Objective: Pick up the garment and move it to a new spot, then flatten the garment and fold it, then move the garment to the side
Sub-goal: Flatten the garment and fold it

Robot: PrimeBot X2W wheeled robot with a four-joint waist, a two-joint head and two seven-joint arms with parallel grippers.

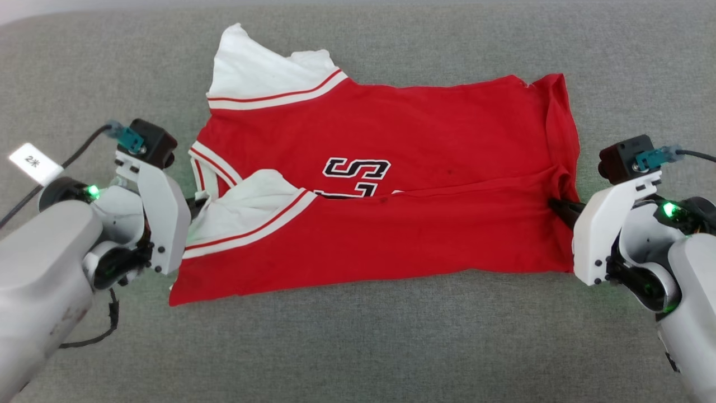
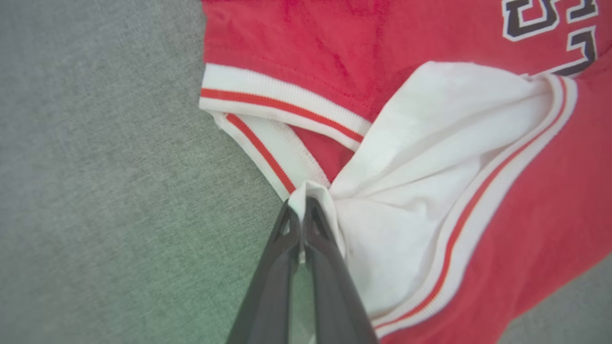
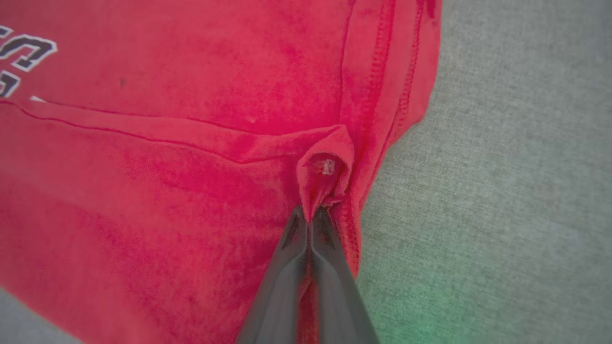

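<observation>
pinching the garment [image 1: 391, 224] at opposite ends, left gripper [image 2: 302, 210] and right gripper [image 3: 311, 215].

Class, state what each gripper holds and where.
The garment: left gripper pinches its white sleeve edge, right gripper a bunched red corner by its hem.

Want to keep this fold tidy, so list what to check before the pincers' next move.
1. Grip of left pincer on the white sleeve of the red jersey shirt: ok, shut.
2. Grip of right pincer on the shirt's red hem corner: ok, shut.
3. Near half folded over the black white-outlined lettering: ok, partly covering.
4. Sleeve flat: not ok, bunched.
5. Shirt wholly on the grey fabric surface: ok.
</observation>
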